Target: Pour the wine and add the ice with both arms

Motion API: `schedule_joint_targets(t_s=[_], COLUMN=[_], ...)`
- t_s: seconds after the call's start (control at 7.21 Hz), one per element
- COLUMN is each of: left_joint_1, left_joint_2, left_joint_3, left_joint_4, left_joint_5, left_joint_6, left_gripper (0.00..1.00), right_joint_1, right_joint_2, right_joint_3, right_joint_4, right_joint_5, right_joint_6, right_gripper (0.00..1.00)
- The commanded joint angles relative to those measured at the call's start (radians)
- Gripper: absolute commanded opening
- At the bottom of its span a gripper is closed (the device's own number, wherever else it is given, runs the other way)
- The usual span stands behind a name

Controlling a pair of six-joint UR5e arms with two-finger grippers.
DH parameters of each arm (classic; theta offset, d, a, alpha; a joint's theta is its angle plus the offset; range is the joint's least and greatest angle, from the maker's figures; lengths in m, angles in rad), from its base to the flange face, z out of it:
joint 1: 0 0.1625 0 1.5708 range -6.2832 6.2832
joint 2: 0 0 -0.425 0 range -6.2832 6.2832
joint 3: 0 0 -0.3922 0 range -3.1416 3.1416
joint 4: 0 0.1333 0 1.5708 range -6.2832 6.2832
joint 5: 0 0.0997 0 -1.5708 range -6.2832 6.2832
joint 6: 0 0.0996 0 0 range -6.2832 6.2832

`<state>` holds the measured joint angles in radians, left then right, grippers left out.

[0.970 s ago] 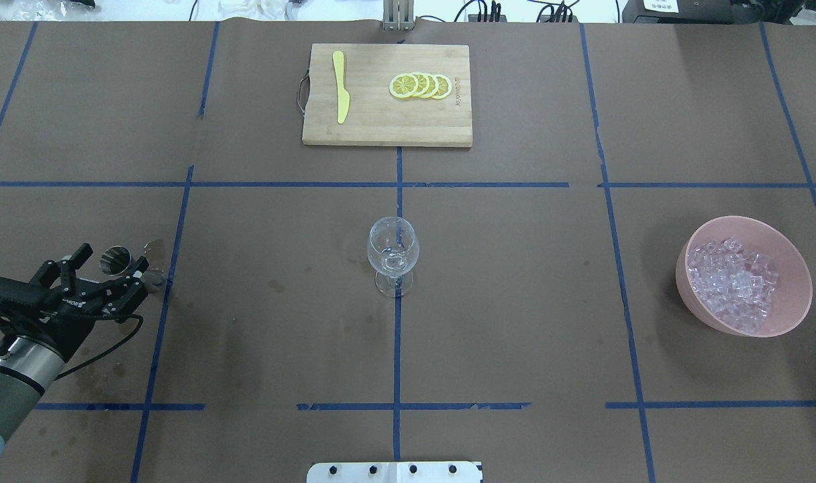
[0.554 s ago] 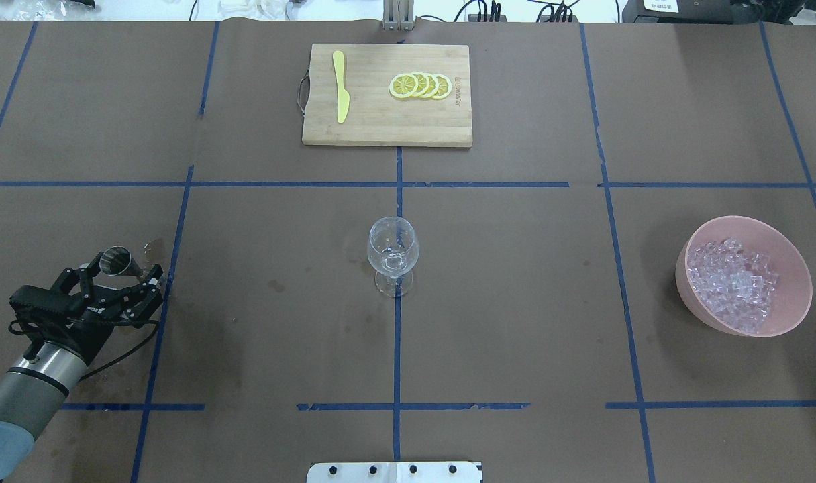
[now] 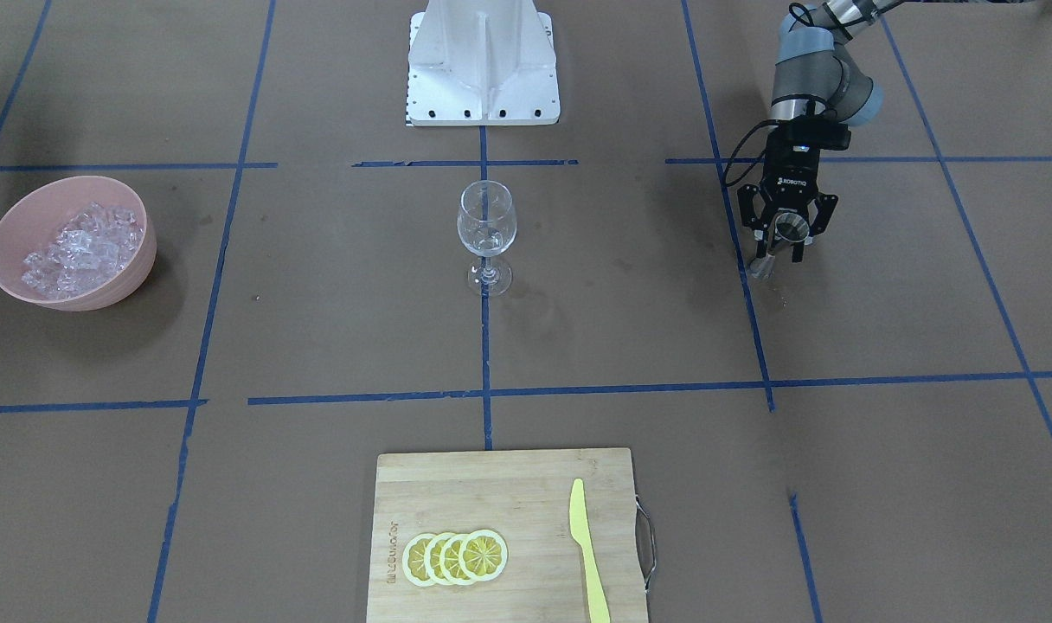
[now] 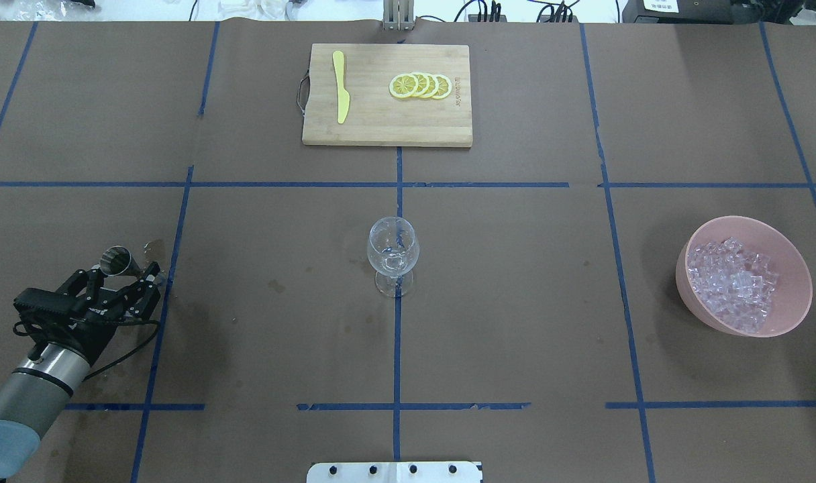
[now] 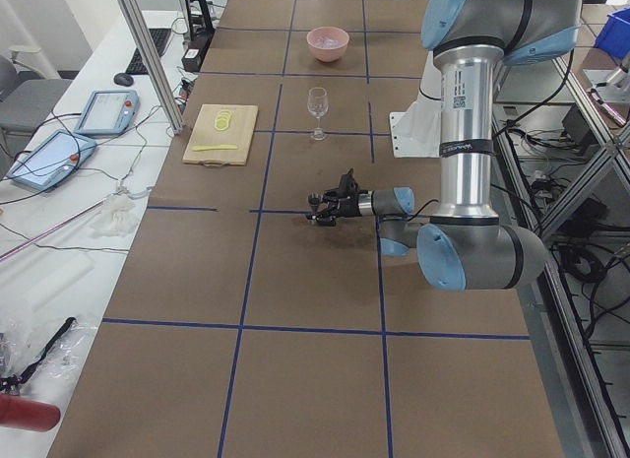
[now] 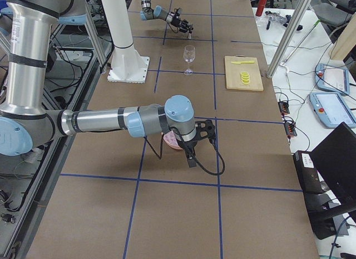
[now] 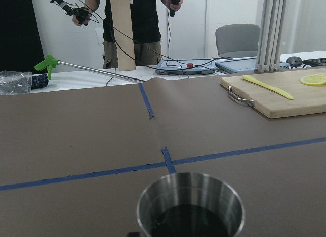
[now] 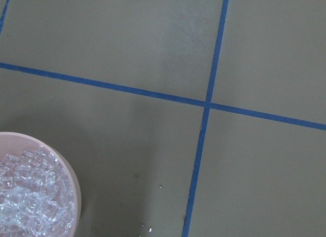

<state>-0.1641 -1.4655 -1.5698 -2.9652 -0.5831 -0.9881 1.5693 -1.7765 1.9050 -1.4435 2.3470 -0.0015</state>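
the left wrist view looks down into the steel jigger [image 7: 191, 206]. the wine [image 7: 189, 224] sits dark inside it, below the rim. no fingers show in that view, just the cup. a person stands behind the far edge of the surface [image 7: 76, 140].

overhead and front-facing fill in what that misses. the left end effector [image 4: 127, 272] comes in low and level at the left end of the surface. its fingers are closing around the jigger's sides, as far as i can tell not yet clamped on it. the jigger is upright, just beside a blue tape line [image 4: 160, 335].

the right end effector [image 6: 208, 128] only turns up in the exterior right view, held up in front of the pink bowl [image 6: 168, 143]. can't tell from there if its fingers are apart or together. its wrist view just looks down on the bowl's rim and some tape.

containers: the pink bowl holds the ice [image 4: 733, 282], a heap of clear chunks, over at the right end. the wine glass [image 4: 393, 251] stands upright in the middle on the centre tape line, well apart from both jigger and bowl. on the far side, the wooden cutting board [image 4: 381, 127] carries four overlapping lemon slices [image 4: 421, 86] and a yellow knife [image 4: 341, 87].
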Motion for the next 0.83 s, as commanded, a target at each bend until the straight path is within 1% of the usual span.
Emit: schedule_joint_targets(t_s=[0.0,0.55,0.69], left_joint_1=[0.011,0.028,0.028], left_joint_2=[0.0,0.001,0.001], left_joint_3=[0.011,0.011,0.013], left_joint_4=[0.0,0.0,0.0], left_joint_5=[0.0,0.0,0.0], left_joint_6=[-0.004,-0.004,-0.006], left_gripper=[0.52,0.52,0.3], right_joint_1=[0.0,0.0,0.0], right_joint_2=[0.0,0.0,0.0], right_joint_3=[0.0,-0.003,-0.003], right_joint_4=[0.0,0.0,0.0], right_joint_5=[0.0,0.0,0.0], right_joint_6=[0.0,0.0,0.0], right_gripper=[1.0,1.0,1.0])
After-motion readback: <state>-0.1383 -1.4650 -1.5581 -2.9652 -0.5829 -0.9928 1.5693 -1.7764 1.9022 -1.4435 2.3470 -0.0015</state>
